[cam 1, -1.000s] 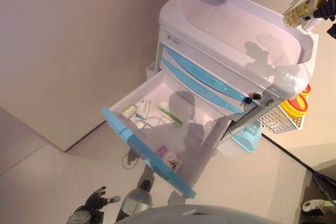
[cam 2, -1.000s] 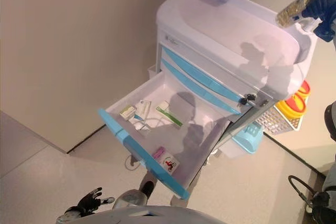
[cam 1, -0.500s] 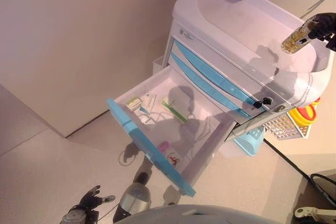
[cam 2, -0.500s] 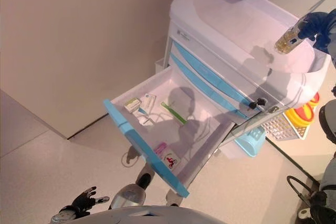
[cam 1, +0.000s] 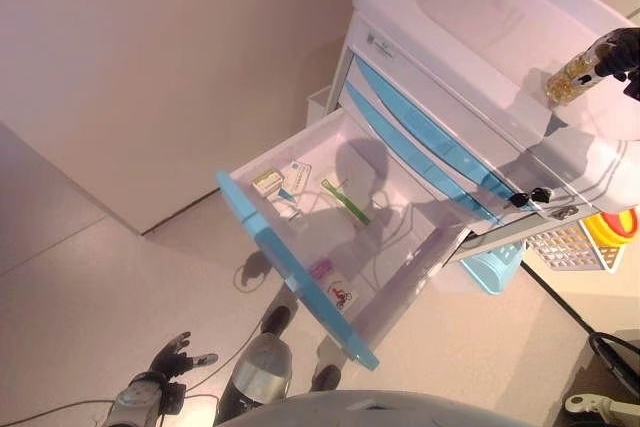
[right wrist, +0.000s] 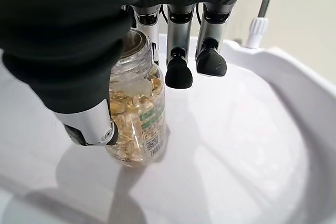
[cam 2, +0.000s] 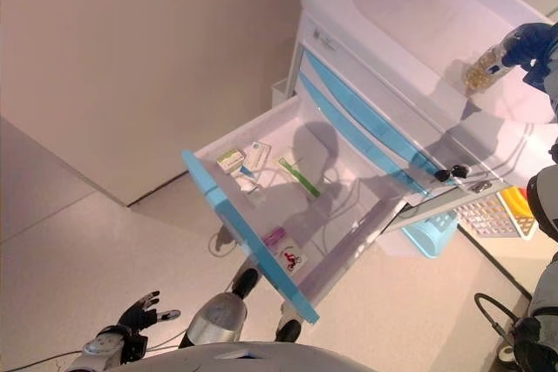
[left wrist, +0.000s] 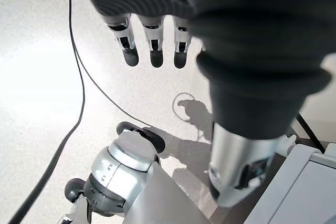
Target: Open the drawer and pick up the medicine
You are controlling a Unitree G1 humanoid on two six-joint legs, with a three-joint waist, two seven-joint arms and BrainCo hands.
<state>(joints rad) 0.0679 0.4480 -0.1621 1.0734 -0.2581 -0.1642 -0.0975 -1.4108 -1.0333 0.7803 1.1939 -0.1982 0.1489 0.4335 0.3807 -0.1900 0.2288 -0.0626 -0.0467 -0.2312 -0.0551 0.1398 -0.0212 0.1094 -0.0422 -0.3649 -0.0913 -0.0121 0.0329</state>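
Observation:
My right hand (right wrist: 86,121) is shut on a clear bottle of yellow capsules (right wrist: 134,114), thumb on one side and a finger on the other. The bottle (cam 1: 572,77) stands upright at the right side of the white cart's top (cam 1: 470,7); I cannot tell whether its base touches. The cart's lowest drawer, with a blue front (cam 1: 290,277), stands pulled wide open. In it lie two small boxes (cam 1: 267,182), a green strip (cam 1: 345,202), a pink item (cam 1: 320,269) and a card (cam 1: 338,295). My left hand (cam 1: 170,359) hangs open and empty near the floor.
Two blue drawers (cam 1: 420,132) above are closed. A wire basket (cam 1: 575,245), a yellow and red container (cam 1: 615,227) and a light blue bin (cam 1: 495,267) hang on the cart's right side. A wall (cam 1: 150,47) stands left of the cart.
The camera has moved, so the whole scene has shifted. My right hand has lowered the bottle from above the cart's right rim down to its top. The left hand hangs as before.

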